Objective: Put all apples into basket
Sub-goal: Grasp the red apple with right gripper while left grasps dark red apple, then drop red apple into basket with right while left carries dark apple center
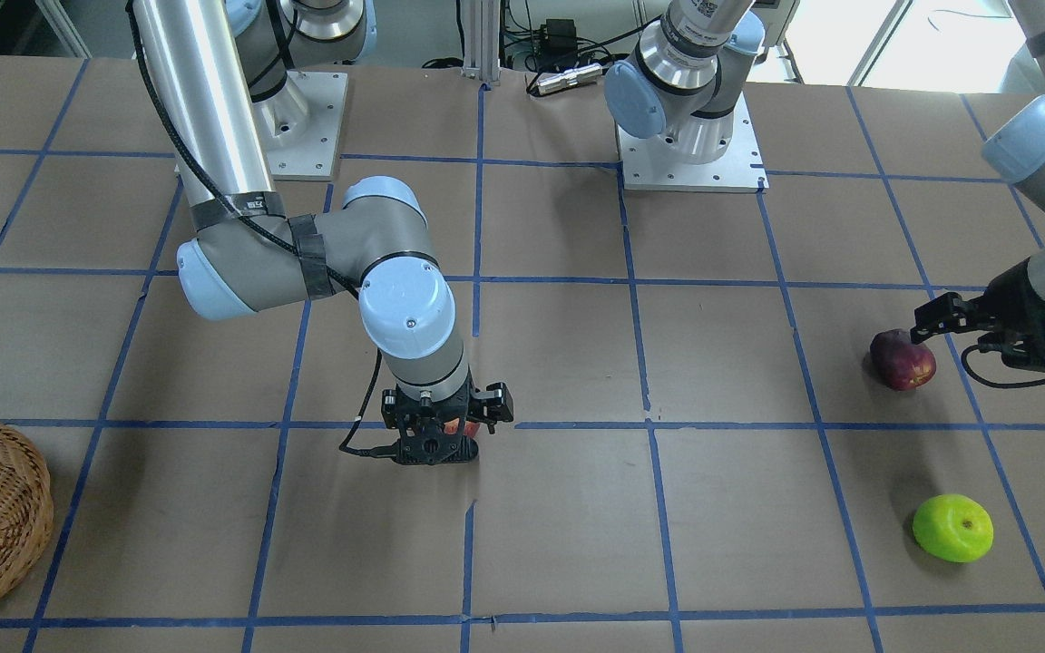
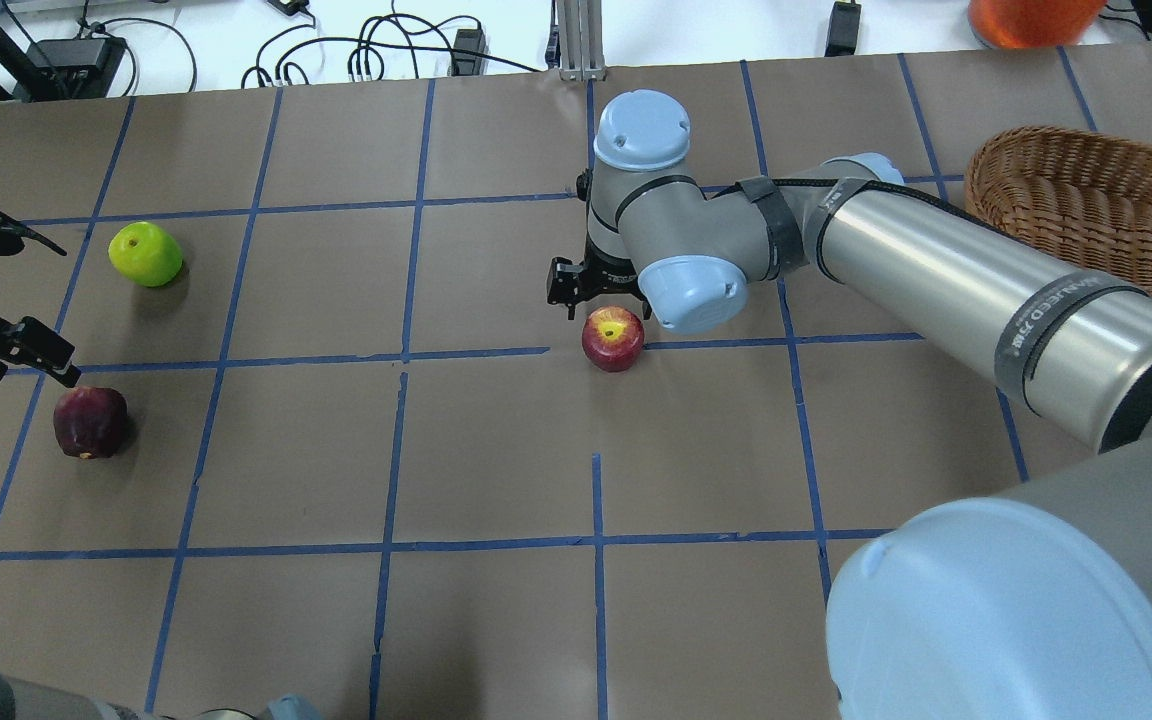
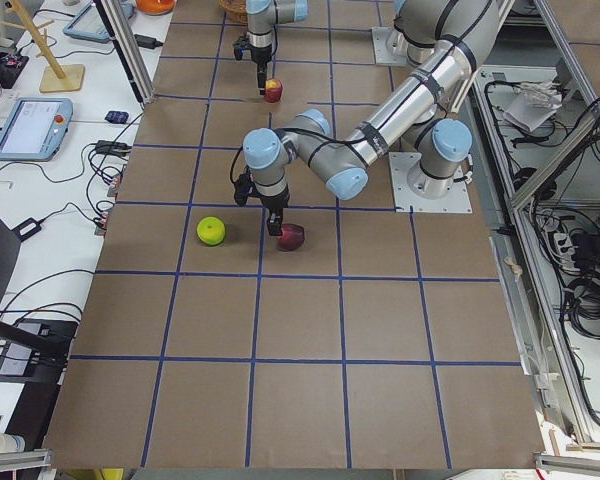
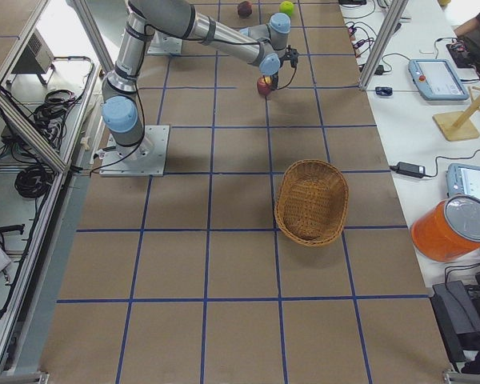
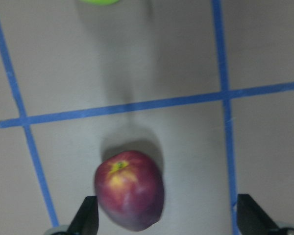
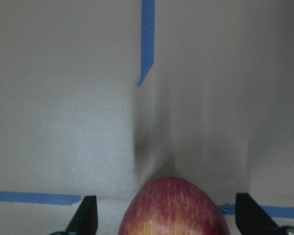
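1. Where the brown paper covering the table (image 2: 496,450) is crossed by blue tape lines, it forms a grid of large squares, and the basket (image 2: 1086,210) lies on it, empty, at the robot's right end.
2. The red apple (image 2: 613,338) rests on the paper well apart from the basket, toward the table's middle, just beside a tape line.
3. The right claw (image 6: 165,218) hangs straight down over that apple. Its fingers (image 6: 88,215) are spread wide on either side of the fruit, with a small gap on each side.
4. The dark maroon apple (image 2: 90,422) and the green apple (image 2: 145,254) lie at the end of the table farthest from the basket, near each other but apart.
5. The left claw (image 5: 165,223) hovers over the maroon apple with its fingers wide. The fruit sits off-centre, close to one finger and gripped by neither.
6. Two grey metal base plates (image 1: 690,163) are bolted to the table on the robot's side.
7. Off the table's edge nearest the basket, a white bench carries an orange tub (image 4: 452,228), tablets (image 4: 438,78) and loose black cables.
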Controlling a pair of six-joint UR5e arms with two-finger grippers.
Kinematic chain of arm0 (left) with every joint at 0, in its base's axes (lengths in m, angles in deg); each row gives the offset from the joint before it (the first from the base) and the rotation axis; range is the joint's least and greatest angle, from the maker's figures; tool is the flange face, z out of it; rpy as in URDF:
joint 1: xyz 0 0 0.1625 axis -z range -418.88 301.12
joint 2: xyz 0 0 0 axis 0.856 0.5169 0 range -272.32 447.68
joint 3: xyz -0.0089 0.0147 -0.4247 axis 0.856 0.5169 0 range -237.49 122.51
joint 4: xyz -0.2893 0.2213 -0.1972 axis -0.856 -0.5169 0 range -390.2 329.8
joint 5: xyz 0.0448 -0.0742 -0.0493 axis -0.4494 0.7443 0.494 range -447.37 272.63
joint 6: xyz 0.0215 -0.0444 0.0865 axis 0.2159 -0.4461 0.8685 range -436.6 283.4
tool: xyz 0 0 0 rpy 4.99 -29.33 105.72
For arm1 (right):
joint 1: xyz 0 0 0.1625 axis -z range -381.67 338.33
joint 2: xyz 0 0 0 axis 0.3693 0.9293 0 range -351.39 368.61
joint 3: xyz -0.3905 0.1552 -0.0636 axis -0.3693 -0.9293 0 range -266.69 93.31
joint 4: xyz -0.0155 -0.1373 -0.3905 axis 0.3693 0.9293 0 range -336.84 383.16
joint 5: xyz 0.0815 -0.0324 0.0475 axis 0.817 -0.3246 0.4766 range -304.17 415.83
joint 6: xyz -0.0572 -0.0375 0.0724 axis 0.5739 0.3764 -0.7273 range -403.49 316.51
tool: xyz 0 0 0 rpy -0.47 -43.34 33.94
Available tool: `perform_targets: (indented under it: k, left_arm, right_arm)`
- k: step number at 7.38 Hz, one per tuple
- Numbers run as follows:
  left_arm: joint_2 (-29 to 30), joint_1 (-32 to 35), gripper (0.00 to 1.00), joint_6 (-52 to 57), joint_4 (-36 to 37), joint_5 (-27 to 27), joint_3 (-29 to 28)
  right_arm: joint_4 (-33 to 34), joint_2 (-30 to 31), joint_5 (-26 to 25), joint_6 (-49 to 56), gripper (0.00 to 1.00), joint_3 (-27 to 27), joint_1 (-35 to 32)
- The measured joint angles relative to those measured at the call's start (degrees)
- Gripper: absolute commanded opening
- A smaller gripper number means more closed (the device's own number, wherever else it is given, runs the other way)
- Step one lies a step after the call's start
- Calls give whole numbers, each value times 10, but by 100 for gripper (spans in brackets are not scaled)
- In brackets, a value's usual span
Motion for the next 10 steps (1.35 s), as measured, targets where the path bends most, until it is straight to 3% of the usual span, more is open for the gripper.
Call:
perform_targets:
  k: [3,4,5,6,7,8,10]
  left_arm:
    - [44,-5,100,6,49,-5,44]
    - [60,-5,100,6,59,-5,47]
    - [75,-5,87,6,75,-7,47]
    - [84,-4,53,7,85,-11,47]
    - [84,-3,31,7,90,-13,47]
    - [80,-1,22,6,91,-13,47]
    - [68,9,20,1,81,-12,43]
  right_arm:
    - [14,3,-3,3,20,31,-6]
    - [12,8,-3,4,15,35,-5]
    - [5,26,-2,8,9,34,-2]
    - [-21,58,-4,31,7,32,8]
    - [-63,95,-16,90,4,30,41]
    - [-94,122,-33,172,3,27,107]
    - [-100,127,-48,402,3,8,298]
